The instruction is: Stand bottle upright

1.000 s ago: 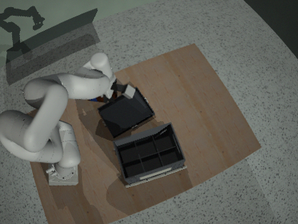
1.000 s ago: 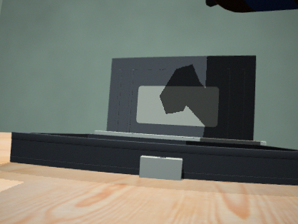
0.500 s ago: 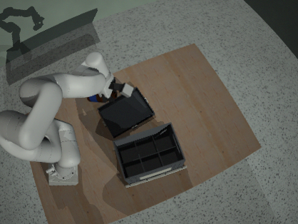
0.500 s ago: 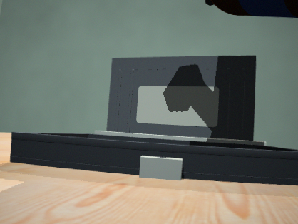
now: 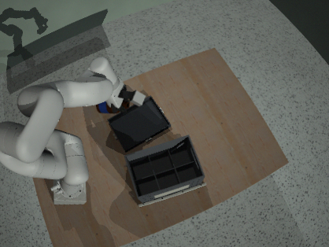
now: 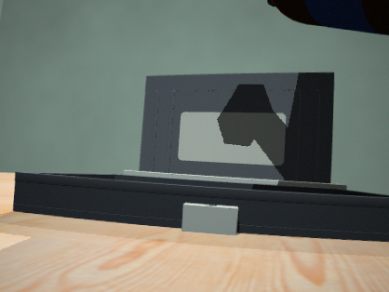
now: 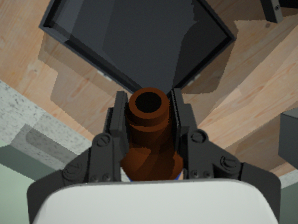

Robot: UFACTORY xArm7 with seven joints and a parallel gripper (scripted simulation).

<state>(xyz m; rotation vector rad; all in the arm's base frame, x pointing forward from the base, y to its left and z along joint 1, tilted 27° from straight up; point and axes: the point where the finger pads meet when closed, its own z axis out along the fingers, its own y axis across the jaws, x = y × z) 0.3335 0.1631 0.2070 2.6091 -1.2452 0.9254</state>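
- One bottle (image 5: 103,107) (image 6: 340,11) (image 7: 149,132), raised, lies nearly sideways by the tray (image 5: 138,125) (image 6: 102,200) (image 7: 135,45).
- Jaws grip its neck.
- Lifting is done; turning it upright, setting it on the level tray and letting go seem left.

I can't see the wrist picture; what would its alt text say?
A brown bottle is held by its neck between the two dark fingers of a gripper, its open mouth facing the camera. Beyond lies a dark, shallow tray on a wooden surface.
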